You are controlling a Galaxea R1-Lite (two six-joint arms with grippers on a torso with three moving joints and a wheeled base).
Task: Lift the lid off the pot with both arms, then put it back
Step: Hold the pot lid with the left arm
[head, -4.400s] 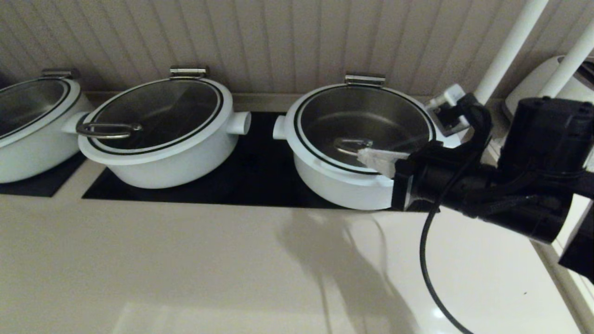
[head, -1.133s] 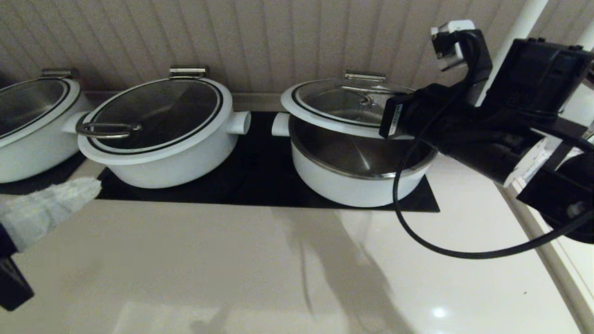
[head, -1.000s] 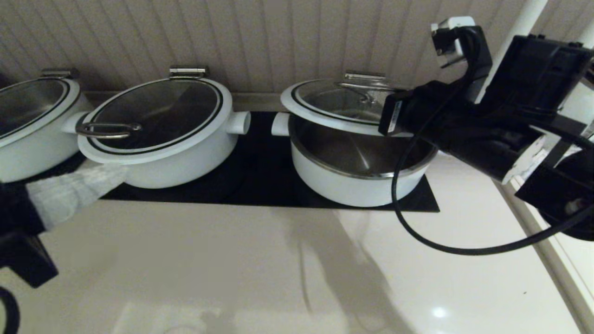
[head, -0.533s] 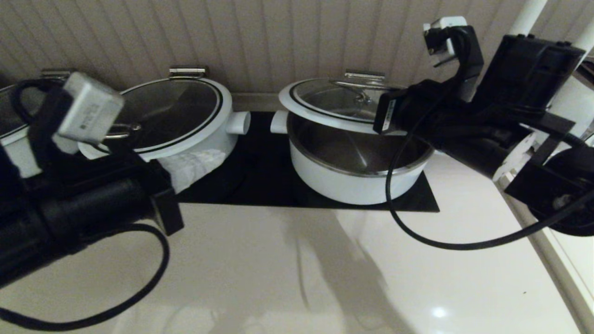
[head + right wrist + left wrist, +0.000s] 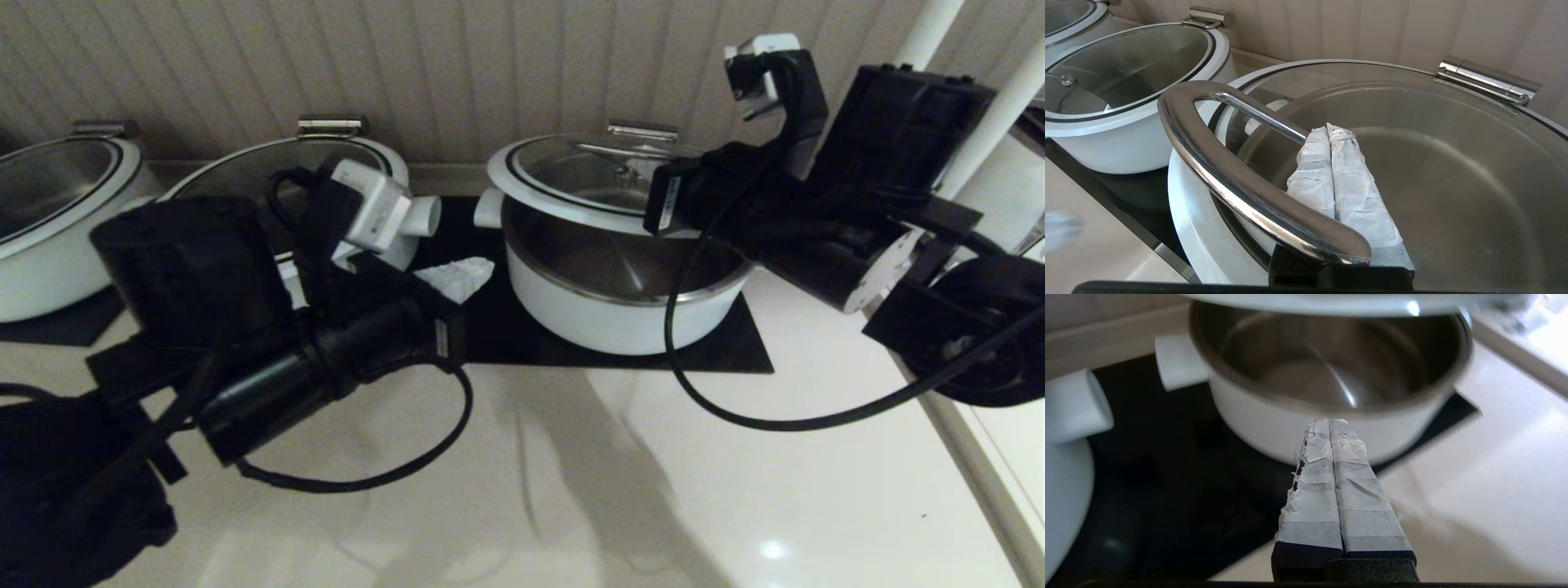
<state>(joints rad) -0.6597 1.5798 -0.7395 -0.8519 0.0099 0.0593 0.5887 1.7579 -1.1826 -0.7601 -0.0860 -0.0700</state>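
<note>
The white pot (image 5: 620, 318) stands on the black cooktop at the right, its steel inside showing. Its glass lid (image 5: 571, 175) is tilted up at the front and still joined at the steel hinge clip (image 5: 642, 130) at the back. My right gripper (image 5: 1327, 127) is shut, with its fingers hooked under the lid's steel handle (image 5: 1229, 171) and bearing the lid. In the head view its tips are just left of its wrist, by the handle. My left gripper (image 5: 488, 264) is shut and empty, well above the cooktop just left of the pot (image 5: 1274, 420).
A twin lidded pot (image 5: 384, 163) stands in the middle, mostly behind my left arm, its side knob (image 5: 1073, 404) close to my left gripper. A third pot (image 5: 57, 212) stands at the far left. The pale counter (image 5: 571, 490) lies in front. White poles (image 5: 922, 33) rise at the far right.
My left arm has swung in from the far left across the twin pot to beside the task pot. My right gripper raised the lid's front earlier and keeps holding it up.
</note>
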